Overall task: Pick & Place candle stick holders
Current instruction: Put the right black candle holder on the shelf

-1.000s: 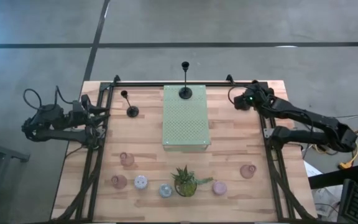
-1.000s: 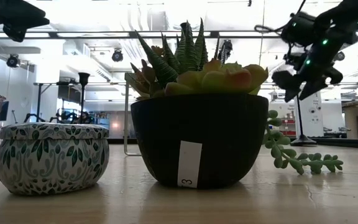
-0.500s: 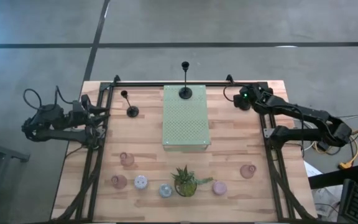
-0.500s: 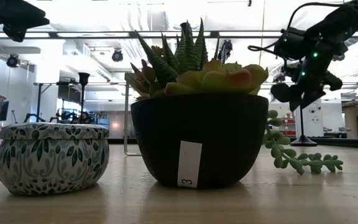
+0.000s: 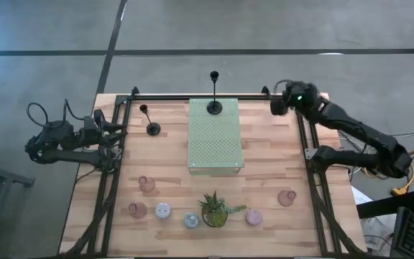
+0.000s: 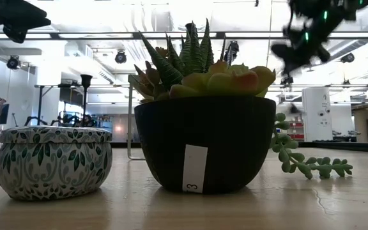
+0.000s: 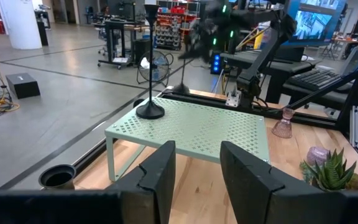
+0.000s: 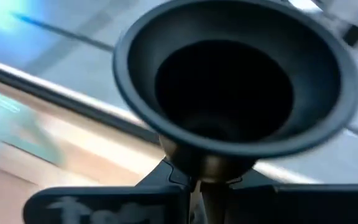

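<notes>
Candle stick holders are spread over the wooden table [image 5: 264, 173] while the robot's right gripper [image 5: 280, 108], near the far right corner, grips one slim black stick [image 8: 229, 93] by its stem, the flared cup filling the right wrist view just above the closed fingers. A grip high on the stem probably keeps the top-heavy piece upright in transit.

A second black stick [image 5: 213, 106] stands on the far end of the pale green perforated stand [image 5: 215, 137], which looks like the place where the sticks are being gathered (a judgement only). A third stick [image 5: 152, 128] stands on the bare wood just left of the stand.

Along the near edge lie the squat pink glass holders [image 5: 146, 184] and small pastel cups [image 5: 163, 211], grouped around the spiky green potted plant [image 5: 214, 208], with one pink holder [image 5: 287, 197] apart on the right.

The left gripper [image 7: 194, 180] waits at the table's left edge, fingers parted a moderate way and holding nothing, aimed across at the stand.

Setting the held stick down on the perforated surface would call for a level, gentle release, since its round base is small.
</notes>
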